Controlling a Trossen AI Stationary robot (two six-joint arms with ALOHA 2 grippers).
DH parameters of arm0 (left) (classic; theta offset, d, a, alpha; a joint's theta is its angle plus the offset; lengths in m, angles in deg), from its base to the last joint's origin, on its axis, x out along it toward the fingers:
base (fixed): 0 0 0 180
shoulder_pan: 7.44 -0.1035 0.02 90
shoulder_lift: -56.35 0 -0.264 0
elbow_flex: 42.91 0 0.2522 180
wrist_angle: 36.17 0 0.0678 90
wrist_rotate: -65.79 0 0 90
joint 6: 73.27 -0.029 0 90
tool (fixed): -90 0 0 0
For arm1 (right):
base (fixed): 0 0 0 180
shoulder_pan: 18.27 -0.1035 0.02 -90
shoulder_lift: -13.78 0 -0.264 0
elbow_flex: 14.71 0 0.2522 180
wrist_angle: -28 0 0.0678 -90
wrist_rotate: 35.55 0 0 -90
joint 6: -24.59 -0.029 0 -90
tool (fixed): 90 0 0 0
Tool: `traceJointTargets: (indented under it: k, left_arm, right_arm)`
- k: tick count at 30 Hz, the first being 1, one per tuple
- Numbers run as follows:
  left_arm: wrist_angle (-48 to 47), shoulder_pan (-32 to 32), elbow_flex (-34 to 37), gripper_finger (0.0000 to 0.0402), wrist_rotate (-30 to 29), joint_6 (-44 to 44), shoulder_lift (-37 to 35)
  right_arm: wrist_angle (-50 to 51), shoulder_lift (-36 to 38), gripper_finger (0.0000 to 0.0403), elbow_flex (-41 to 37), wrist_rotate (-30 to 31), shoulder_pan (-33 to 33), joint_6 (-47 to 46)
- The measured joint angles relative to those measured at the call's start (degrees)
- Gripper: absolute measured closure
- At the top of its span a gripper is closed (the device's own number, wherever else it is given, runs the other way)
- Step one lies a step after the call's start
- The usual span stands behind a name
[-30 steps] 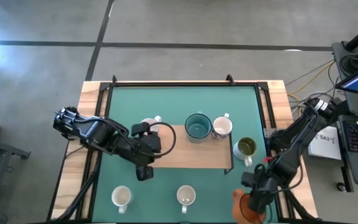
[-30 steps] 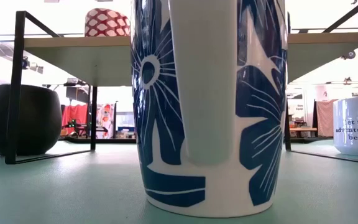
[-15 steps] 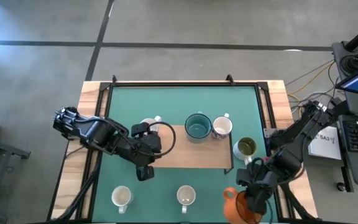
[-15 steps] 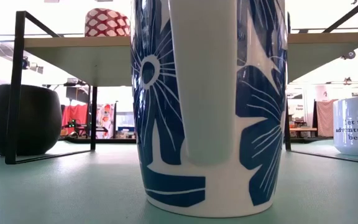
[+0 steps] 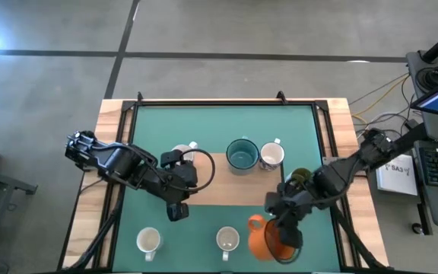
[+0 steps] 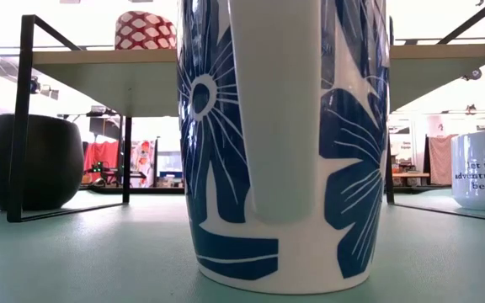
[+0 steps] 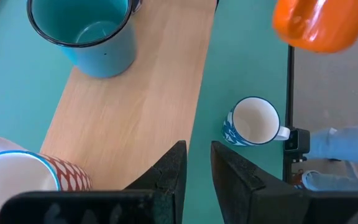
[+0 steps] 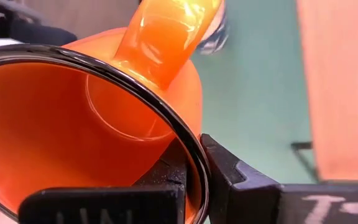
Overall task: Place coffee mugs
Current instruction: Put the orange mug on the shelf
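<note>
The right gripper (image 5: 283,239) clenches the rim of the orange mug (image 5: 263,236), carried at about 5 o'clock on the table (image 5: 223,122), near the front edge. Beside it at 6 o'clock stands a blue-flowered mug (image 5: 227,240), empty, and a white mug (image 5: 148,241) at 7 o'clock. On the board (image 5: 234,190) in the middle sit the teal mug (image 5: 242,154), empty, and another white mug (image 5: 271,156). The olive mug (image 5: 300,179) is partly hidden by the right arm. The left gripper (image 5: 176,210) hovers at the board's 7 o'clock corner, fingers (image 7: 166,177) slightly parted, grasping nothing.
</note>
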State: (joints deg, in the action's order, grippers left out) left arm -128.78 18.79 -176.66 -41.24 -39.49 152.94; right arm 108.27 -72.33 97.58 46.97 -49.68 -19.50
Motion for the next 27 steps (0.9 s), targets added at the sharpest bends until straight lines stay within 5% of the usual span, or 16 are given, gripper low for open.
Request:
traceJointTargets:
  k: [9,27]
  left_arm:
    - [-1.0,1.6,0.0,0.0346,-0.3,0.0,-1.0]
    - [-4.2,2.9,0.0,0.0346,-3.6,2.9,-6.1]
  right_arm:
    - [1.0,-5.1,0.0389,3.8,1.1,7.0,7.7]
    - [4.8,-17.8,0.0390,18.9,3.3,14.8,4.0]
